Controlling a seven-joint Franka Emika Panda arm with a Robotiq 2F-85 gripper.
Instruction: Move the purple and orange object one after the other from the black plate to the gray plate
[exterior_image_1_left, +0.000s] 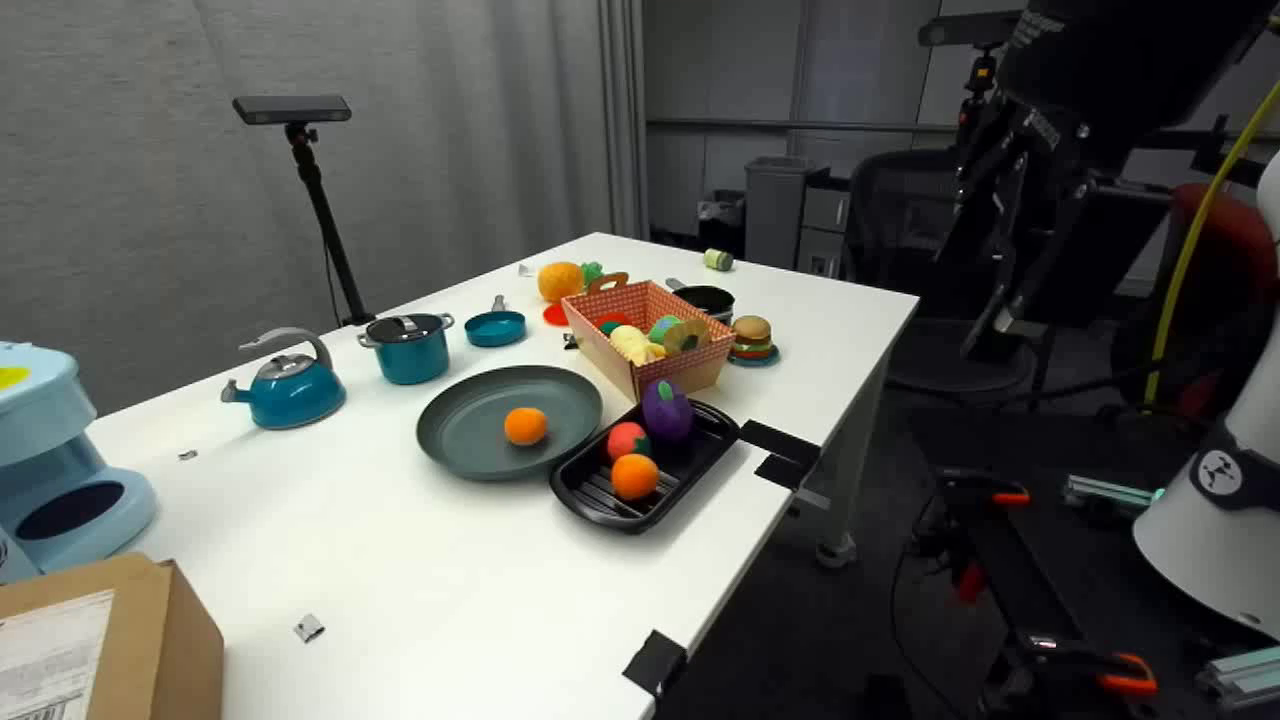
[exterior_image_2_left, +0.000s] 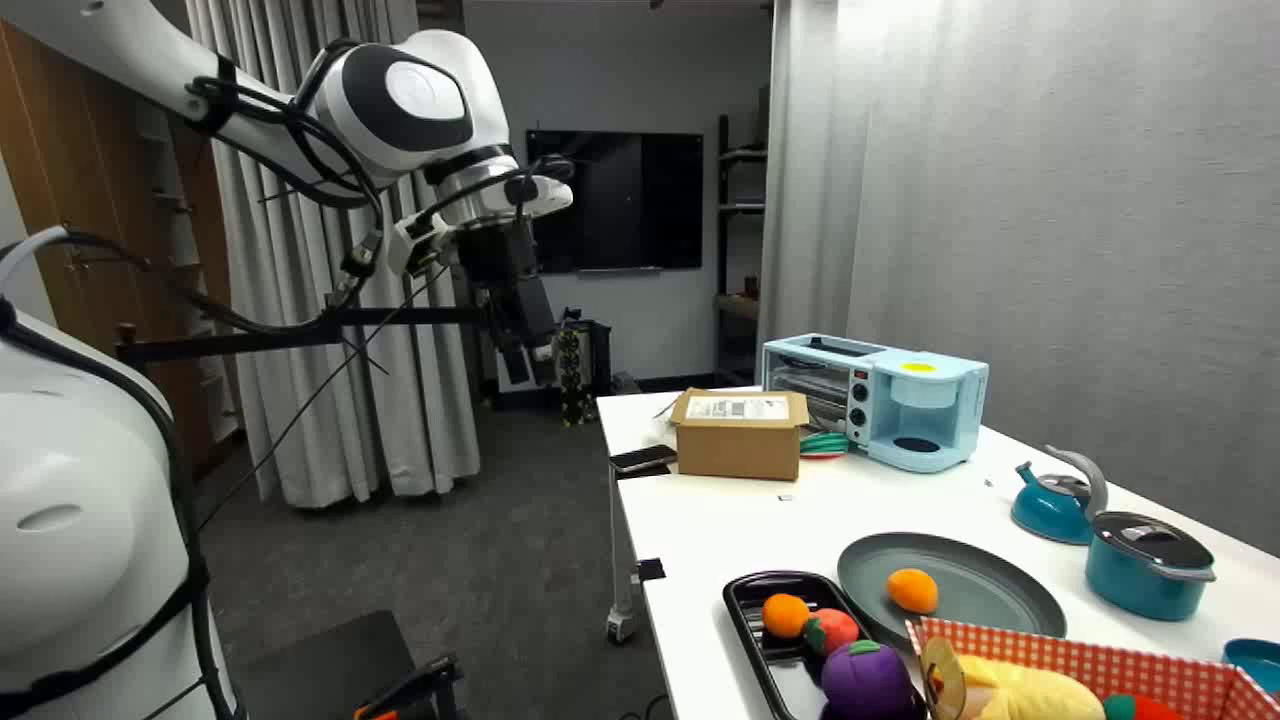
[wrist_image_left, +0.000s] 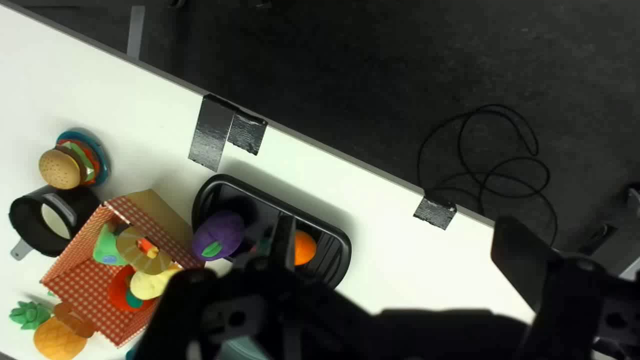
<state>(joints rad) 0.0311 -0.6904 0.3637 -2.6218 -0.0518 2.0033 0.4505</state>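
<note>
Gray curtains (exterior_image_1_left: 420, 120) hang behind the white table (exterior_image_1_left: 400, 540), which spreads lower than the pincer (wrist_image_left: 395, 240). That pincer is unclenched, its fingers (wrist_image_left: 520, 255) parted wide. Below and well apart from it, the black plate (exterior_image_1_left: 690, 462) holds the purple fruit (exterior_image_1_left: 667, 412) and an orange ball (exterior_image_1_left: 635, 478), a red fruit (exterior_image_1_left: 624, 440) between them. Farther from the pincer, the gray plate (exterior_image_1_left: 460, 422) carries another orange sphere (exterior_image_1_left: 525, 427).

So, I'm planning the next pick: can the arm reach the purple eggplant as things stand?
Probably yes: the claw hangs open and empty, and nothing covers the purple eggplant, though the checkered box crowds it.
</note>
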